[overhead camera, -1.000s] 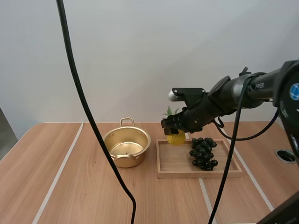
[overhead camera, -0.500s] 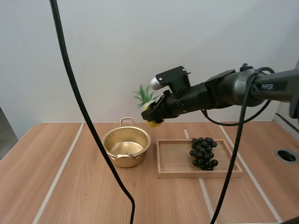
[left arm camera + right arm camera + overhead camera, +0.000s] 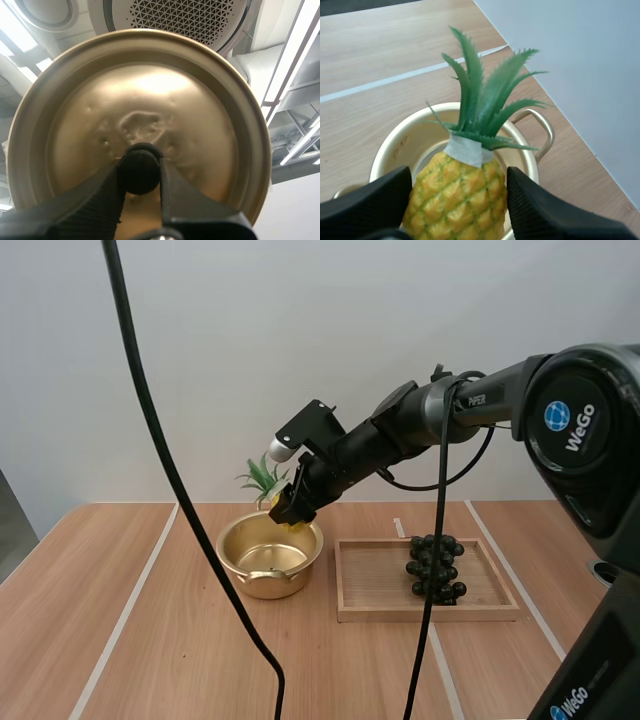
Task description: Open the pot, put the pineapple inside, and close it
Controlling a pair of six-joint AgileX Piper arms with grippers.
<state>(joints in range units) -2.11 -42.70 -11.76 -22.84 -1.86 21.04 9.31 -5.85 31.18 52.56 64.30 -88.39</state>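
Right wrist view: my right gripper (image 3: 457, 200) is spread about as wide as the pineapple (image 3: 456, 192), with one finger on each flank of the yellow body and the leaves free. The open pot (image 3: 395, 145) is right underneath. My guess is a plastic toy: light, stiff, with bumpy skin that grips well. The body is the place to hold it, since the leaves would flex. The high view adds the height, with the fruit just above the rim on the far side and not yet inside, and the wooden tray (image 3: 370, 592) with grapes (image 3: 433, 565) beside the pot. In the left wrist view, my left gripper (image 3: 140, 172) is pinched on the black knob (image 3: 141, 161) of the lid (image 3: 150, 95), held off the pot. It looks like thin, slick metal, so the knob is the only sane hold.
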